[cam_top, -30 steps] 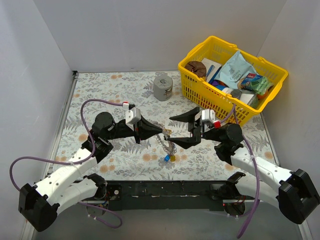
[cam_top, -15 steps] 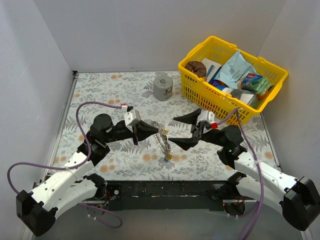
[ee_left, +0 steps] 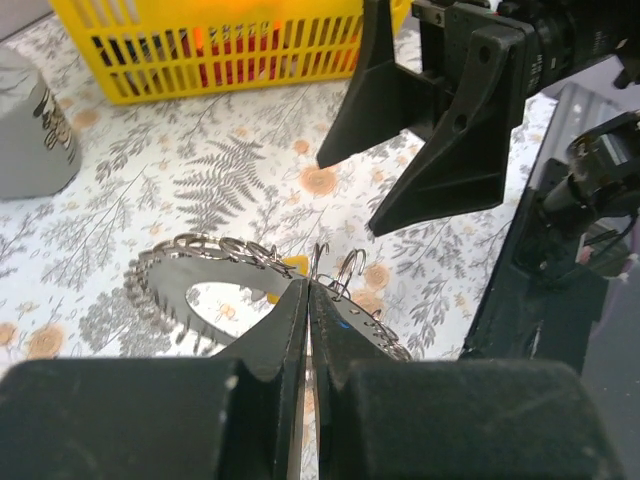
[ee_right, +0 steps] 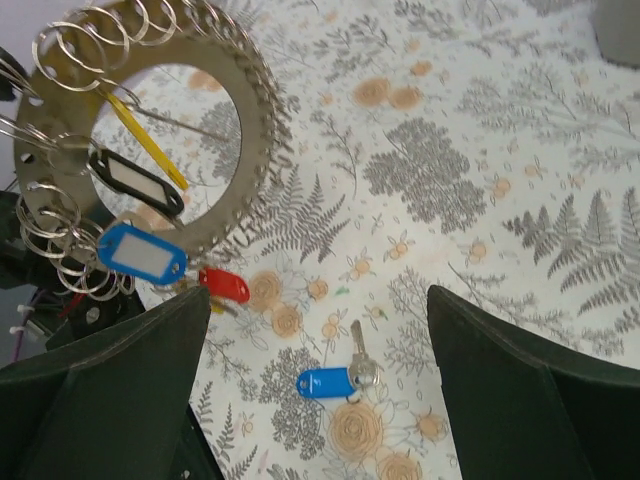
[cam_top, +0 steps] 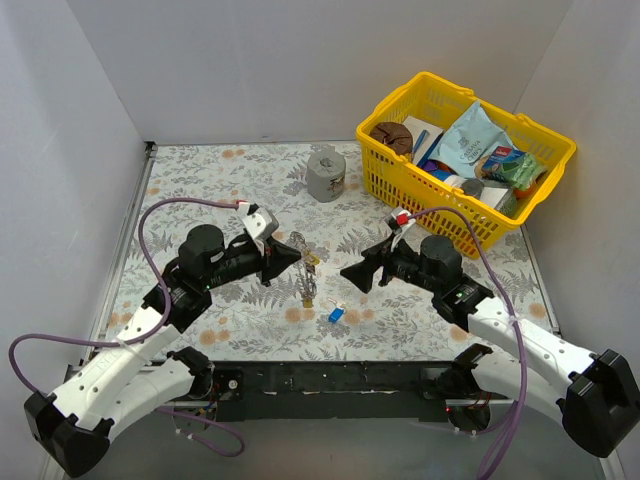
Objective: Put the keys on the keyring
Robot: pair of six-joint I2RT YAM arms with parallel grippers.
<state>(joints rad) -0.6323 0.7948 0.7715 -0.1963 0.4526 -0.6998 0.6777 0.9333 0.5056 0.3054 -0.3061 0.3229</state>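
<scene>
You have bright, even light from overhead in every view; on the table (cam_top: 200, 180) the shadows under the arms are soft and faint. In the left wrist view, the left gripper (ee_left: 307, 292) has dark, blurred fingers (ee_left: 270, 345) filling the foreground. The keyring (ee_left: 200, 272) pinched between the jaws is sharp, with a pale sheen. Beyond the jaws, an orange glow shows behind the basket (ee_left: 150, 60) slats. In the right wrist view, the wide-spread right gripper (ee_right: 318, 292) looks near-black and soft-edged. Ahead of its jaws the ring's metal mirrors the light, and the floral print is crisp.
</scene>
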